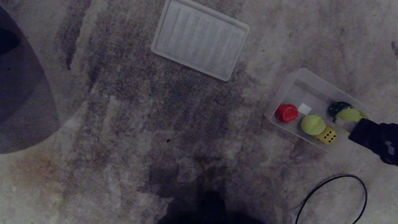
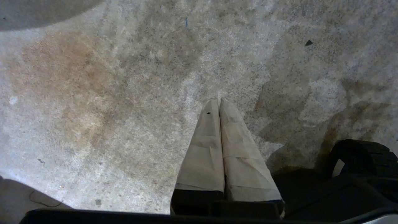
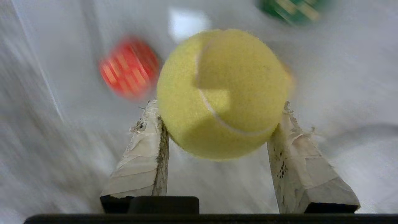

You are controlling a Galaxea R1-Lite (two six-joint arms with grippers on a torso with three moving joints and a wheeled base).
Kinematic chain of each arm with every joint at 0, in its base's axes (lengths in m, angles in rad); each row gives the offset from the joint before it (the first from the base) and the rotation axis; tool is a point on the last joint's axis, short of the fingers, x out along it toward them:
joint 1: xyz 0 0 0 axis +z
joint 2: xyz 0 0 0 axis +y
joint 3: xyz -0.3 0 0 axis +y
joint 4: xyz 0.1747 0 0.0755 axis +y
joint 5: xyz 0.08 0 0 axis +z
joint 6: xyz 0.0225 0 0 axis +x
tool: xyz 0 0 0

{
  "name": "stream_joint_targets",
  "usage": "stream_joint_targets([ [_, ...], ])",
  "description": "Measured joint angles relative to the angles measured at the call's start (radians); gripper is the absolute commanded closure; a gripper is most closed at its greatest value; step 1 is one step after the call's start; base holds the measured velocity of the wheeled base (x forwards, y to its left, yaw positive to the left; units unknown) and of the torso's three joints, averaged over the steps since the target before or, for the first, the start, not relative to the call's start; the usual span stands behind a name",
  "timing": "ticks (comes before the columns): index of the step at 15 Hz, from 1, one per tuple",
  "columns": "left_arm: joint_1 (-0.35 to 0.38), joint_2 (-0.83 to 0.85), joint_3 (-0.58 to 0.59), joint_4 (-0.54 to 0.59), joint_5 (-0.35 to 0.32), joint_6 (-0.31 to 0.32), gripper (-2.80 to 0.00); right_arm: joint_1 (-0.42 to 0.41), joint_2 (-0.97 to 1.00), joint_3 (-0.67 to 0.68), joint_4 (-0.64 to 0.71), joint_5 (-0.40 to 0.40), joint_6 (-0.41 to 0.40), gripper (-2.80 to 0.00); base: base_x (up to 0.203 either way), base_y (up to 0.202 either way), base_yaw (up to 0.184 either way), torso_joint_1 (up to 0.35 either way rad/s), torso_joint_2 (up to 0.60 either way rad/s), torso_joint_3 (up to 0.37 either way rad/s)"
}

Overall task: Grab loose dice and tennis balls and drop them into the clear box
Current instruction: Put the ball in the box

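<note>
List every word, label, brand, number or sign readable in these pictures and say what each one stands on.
No readable text in any view.
Small white square label on the floor of the translucent rectangular plastic box: blank or too small to read.
Yellow rounded die with dark pips: pips only, no numerals.
Red rounded die, dark green die: markings too blurred to read.
Yellow-green fuzzy tennis ball in the right hand: only a seam, no brand visible.

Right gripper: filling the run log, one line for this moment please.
right gripper: holds tennis ball | over clear box | left gripper: parked, shut
</note>
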Motion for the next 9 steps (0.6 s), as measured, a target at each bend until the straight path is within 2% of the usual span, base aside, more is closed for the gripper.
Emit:
stream_joint_targets([
  [3,0.0,0.0,0.0,0.0,0.0,0.0,0.0,0.025,0.15,-0.036,-0.187,-0.001,0.035,0.0,0.0,0.0,0.0,0.0,0.0,0.0],
  [4,0.0,0.0,0.0,0.0,0.0,0.0,0.0,0.028,0.182,-0.037,-0.241,-0.002,0.038,-2.8,0.0,0.0,0.0,0.0,0.0,0.0],
  [6,0.0,0.0,0.0,0.0,0.0,0.0,0.0,0.032,0.22,-0.033,-0.303,-0.003,0.037,-2.8,0.0,0.0,0.0,0.0,0.0,0.0],
  [9,0.0,0.0,0.0,0.0,0.0,0.0,0.0,0.031,0.225,-0.016,-0.305,-0.006,0.014,-2.8,0.0,0.0,0.0,0.0,0.0,0.0],
])
